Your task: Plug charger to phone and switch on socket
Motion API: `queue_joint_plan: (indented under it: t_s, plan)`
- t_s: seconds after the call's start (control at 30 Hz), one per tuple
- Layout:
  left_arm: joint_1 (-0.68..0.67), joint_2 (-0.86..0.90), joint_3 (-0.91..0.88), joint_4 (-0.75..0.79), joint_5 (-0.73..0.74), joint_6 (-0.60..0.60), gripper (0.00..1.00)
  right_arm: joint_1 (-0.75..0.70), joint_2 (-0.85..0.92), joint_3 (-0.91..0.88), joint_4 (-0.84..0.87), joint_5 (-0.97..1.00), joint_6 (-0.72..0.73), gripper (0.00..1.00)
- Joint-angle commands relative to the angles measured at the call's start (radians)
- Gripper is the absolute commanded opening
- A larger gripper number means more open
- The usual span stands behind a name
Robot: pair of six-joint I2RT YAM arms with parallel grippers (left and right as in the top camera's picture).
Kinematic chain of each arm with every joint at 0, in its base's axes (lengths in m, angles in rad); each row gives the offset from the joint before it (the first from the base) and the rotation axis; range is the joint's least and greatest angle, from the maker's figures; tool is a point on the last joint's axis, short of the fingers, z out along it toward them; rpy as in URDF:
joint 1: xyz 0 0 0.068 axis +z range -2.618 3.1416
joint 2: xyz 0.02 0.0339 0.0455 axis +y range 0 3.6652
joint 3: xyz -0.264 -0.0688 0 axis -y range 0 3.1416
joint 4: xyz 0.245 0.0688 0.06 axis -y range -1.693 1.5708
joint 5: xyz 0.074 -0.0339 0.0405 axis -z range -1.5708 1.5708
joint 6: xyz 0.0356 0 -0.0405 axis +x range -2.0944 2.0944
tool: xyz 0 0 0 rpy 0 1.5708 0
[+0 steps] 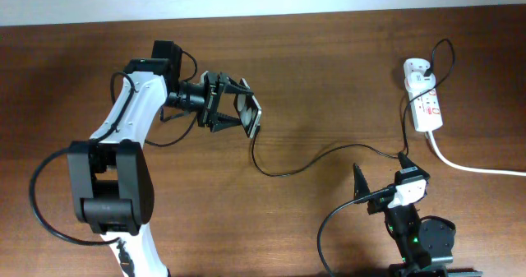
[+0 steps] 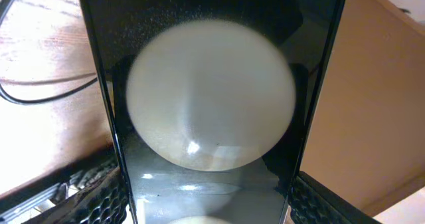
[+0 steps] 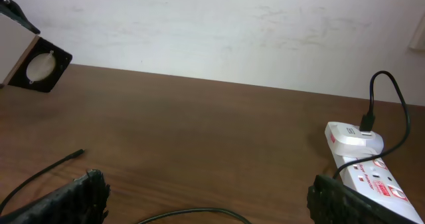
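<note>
Well left of the socket [image 1: 426,100], we hold the phone [image 2: 212,117].
Left gripper [image 1: 243,113] pinches it, right gripper [image 1: 383,182] spread empty near the socket; pushing the charger [image 1: 329,150] in could twist it loose.

Left gripper [image 1: 246,113] clamped, arm extended rightward; right gripper [image 1: 380,188] spread wide.

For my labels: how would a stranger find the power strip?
Look at the right end of the brown wooden table. There lies a white elongated plastic power strip. Unlike the thin black cable, it carries red markings and a thick white cord.
</note>
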Motion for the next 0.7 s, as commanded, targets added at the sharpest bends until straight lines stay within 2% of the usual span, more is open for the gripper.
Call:
queue_joint_plan:
  t_s: [0.0, 0.13, 0.3, 0.37, 0.47, 0.53, 0.67]
  plan:
    - [-0.002, 0.005, 0.024, 0.002, 0.084, -0.051, 0.43, 0.007, -0.008, -0.007, -0.004, 0.005, -0.006, 0.99]
    - [-0.002, 0.005, 0.024, 0.002, 0.113, -0.087, 0.4, 0.007, -0.008, -0.007, -0.004, 0.005, -0.006, 0.99]
    - [-0.002, 0.005, 0.024, 0.002, 0.111, -0.21, 0.41, 0.007, -0.008, -0.007, -0.004, 0.005, -0.006, 0.99]
    - [0.001, 0.005, 0.024, 0.012, 0.085, -0.337, 0.4, 0.007, -0.008, -0.007, -0.004, 0.005, -0.006, 0.99]
    - [0.003, 0.005, 0.024, 0.017, 0.037, -0.435, 0.43, 0.007, -0.008, -0.007, -0.004, 0.005, -0.006, 0.99]
    - [0.003, 0.005, 0.024, 0.017, 0.041, -0.452, 0.4, 0.007, -0.008, -0.007, -0.004, 0.005, -0.006, 0.99]
    - [0.003, 0.005, 0.024, 0.017, 0.076, -0.471, 0.43, 0.007, -0.008, -0.007, -0.004, 0.005, -0.006, 0.99]
